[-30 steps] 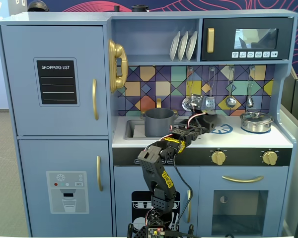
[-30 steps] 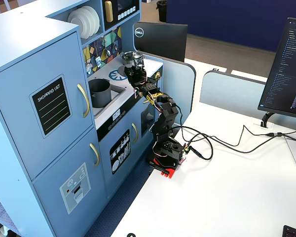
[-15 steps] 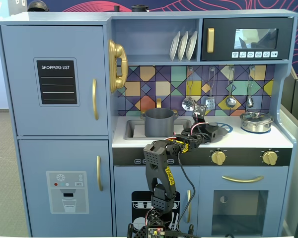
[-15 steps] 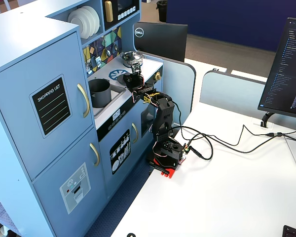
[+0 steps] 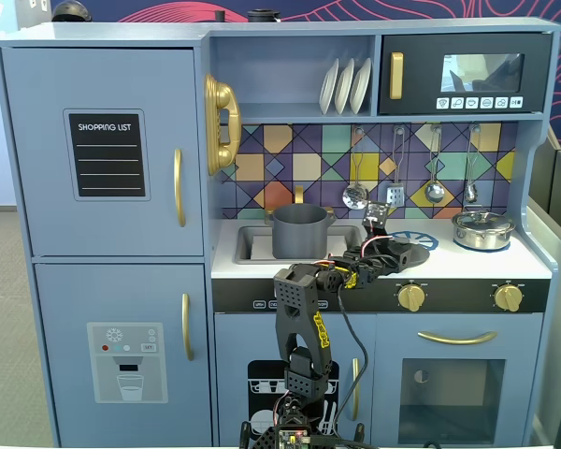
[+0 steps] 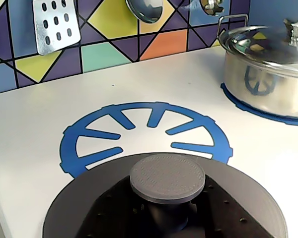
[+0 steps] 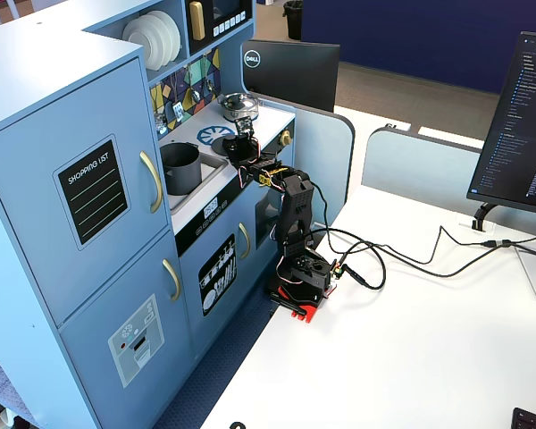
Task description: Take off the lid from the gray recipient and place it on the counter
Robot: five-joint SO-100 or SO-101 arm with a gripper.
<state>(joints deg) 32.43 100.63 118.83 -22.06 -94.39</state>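
Note:
In the wrist view the dark gray lid (image 6: 79,208) fills the bottom of the frame, with its round knob (image 6: 167,177) on top. My gripper (image 6: 169,218) is shut on the stem under the knob, with a black finger (image 6: 124,208) on each side. The lid sits low over the white counter (image 6: 30,148), at the near edge of the blue burner ring (image 6: 89,134); I cannot tell if it touches. The gray pot (image 5: 299,232) stands uncovered in the sink, left of my gripper (image 5: 381,229). The pot (image 7: 180,168) and gripper (image 7: 241,143) also show in the other fixed view.
A shiny silver pot (image 6: 268,74) with its own lid stands on the right burner, also in a fixed view (image 5: 482,229). Utensils hang on the tiled back wall (image 6: 54,25). The oven knobs (image 5: 410,296) sit below the counter's front edge.

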